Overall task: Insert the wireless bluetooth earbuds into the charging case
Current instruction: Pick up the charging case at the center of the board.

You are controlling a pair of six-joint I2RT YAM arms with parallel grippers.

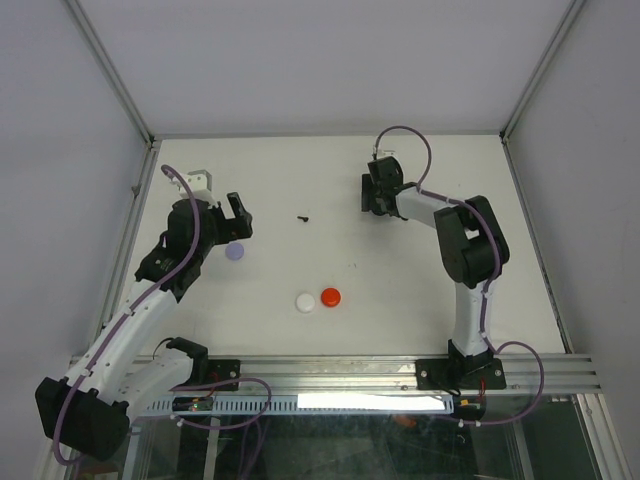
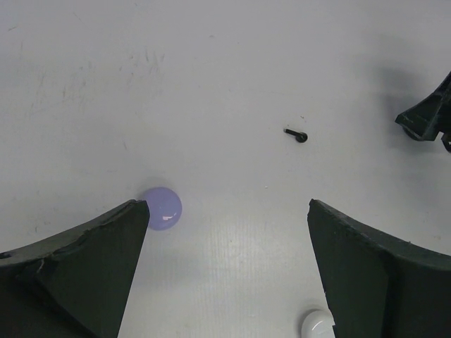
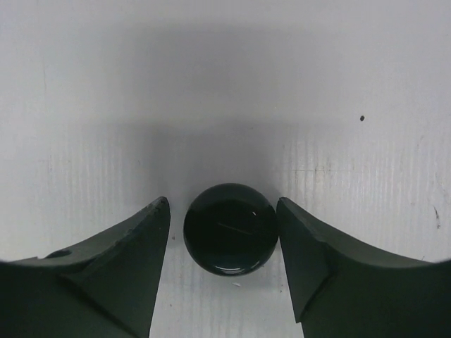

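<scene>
Glossy black round plastic case [image 3: 230, 228], lower centre, flanked by parted jaws of right gripper [image 3: 224, 202], left gripper [image 2: 227, 205] stood spread wide.

We log the left arm [image 1: 128, 322] running from its base at near left forward in a long slant, elbow bent, wrist angled in toward the centre. The left gripper [image 2: 229, 211] tilts down and forward, and its jaws are spread to full width. We see the right arm [image 1: 466, 300] with its lower link near upright over the base, elbow folded at the top and forearm reaching forward and left. The right gripper [image 3: 223, 204] points down at a slant and is held low. Its jaws are partly parted, narrower than the left's.
</scene>
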